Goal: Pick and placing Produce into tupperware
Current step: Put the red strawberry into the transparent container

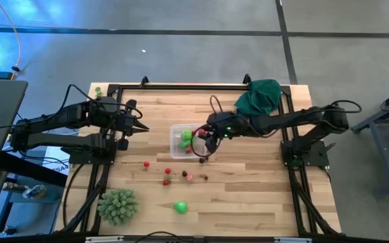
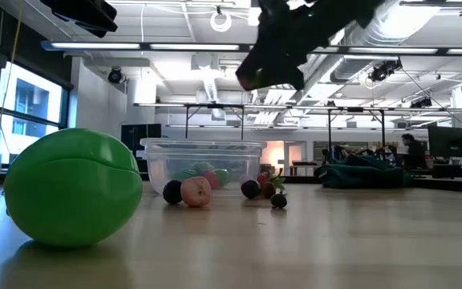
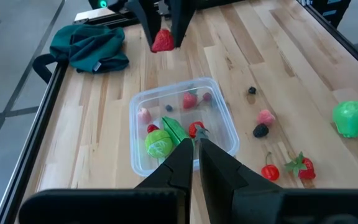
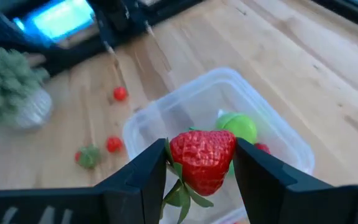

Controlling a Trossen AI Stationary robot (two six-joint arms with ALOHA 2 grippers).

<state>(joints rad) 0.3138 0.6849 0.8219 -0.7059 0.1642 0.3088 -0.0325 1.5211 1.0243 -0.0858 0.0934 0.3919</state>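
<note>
The clear tupperware (image 1: 183,140) stands mid-table with several produce pieces inside, among them a bright green one (image 4: 238,127) and red ones (image 3: 189,99). My right gripper (image 4: 202,163) hangs above the tupperware's right side, shut on a red toy strawberry (image 3: 162,41). More produce lies loose on the wood nearer the front: red pieces (image 1: 168,171), a pink one (image 3: 266,116), dark berries (image 3: 260,130). My left gripper (image 3: 194,149) waits shut and raised, left of the tupperware, touching nothing. My right gripper pinches the strawberry between its two fingers (image 4: 145,169), one pad on each side of the red body (image 4: 179,155). The fingers slant downward from the table's right side. The strawberry is lifted clear above the tupperware, its green leaves (image 4: 178,198) hanging below.
A large smooth green ball (image 1: 181,206) and a spiky pale-green potted plant (image 1: 118,206) sit near the front edge. A dark green cloth (image 1: 258,96) lies at the far right corner. A black frame (image 1: 181,86) borders the table.
</note>
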